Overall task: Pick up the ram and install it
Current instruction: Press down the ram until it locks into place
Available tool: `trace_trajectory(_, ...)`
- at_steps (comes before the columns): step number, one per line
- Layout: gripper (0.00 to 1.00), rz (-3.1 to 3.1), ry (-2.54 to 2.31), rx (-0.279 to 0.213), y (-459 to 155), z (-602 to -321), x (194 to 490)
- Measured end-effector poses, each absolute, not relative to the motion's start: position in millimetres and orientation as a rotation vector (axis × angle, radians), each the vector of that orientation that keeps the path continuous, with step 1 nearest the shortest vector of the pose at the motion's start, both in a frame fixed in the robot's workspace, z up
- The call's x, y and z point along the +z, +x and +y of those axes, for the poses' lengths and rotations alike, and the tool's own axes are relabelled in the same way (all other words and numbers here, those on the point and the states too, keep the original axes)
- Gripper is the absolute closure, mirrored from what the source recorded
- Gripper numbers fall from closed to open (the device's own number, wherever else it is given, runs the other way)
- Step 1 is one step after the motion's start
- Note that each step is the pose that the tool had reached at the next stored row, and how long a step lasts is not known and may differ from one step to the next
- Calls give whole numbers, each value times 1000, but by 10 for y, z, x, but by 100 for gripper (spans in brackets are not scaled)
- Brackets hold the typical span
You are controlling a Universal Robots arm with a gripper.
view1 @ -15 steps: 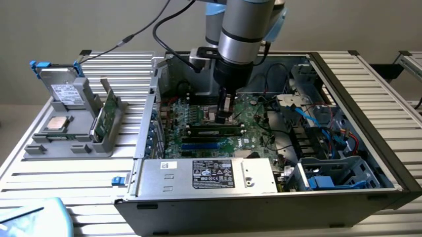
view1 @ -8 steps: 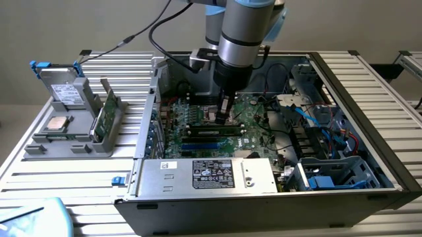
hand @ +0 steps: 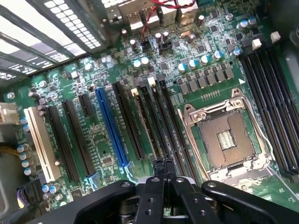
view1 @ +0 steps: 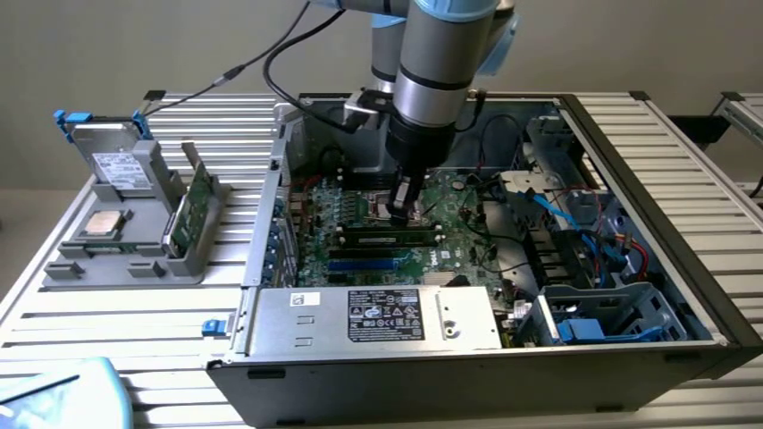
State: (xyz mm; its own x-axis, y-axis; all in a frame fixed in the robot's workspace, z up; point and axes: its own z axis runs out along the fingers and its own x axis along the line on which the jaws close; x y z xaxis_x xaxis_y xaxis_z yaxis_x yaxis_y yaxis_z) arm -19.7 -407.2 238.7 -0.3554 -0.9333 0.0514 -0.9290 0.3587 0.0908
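A: A slatted metal table [view1: 107, 313] carries an open computer case [view1: 501, 357], lying on its side with the motherboard [view1: 357, 214] facing up.

B: And the arm [view1: 441, 63]?

A: It reaches straight down into the case, the hand [view1: 402, 213] pointing at the board beside the empty processor socket [hand: 226, 140].

B: Its fingers [hand: 157, 175]?

A: Pressed together, with nothing between them.

B: Where is the ram [view1: 384, 238]?

A: It lies seated in a slot on the motherboard, running crosswise in the exterior view, with the hand's tips directly above its upper edge, near its middle. Whether they touch, I cannot tell.

B: Anything beside the case?

A: A grey holder [view1: 120, 259] on the exterior view's left, with a green card [view1: 197, 210] standing in it.
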Motion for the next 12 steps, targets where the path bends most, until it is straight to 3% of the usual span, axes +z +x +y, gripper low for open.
trace_trajectory(12,89,-2653,1521,-69,-197,-4072,2339)
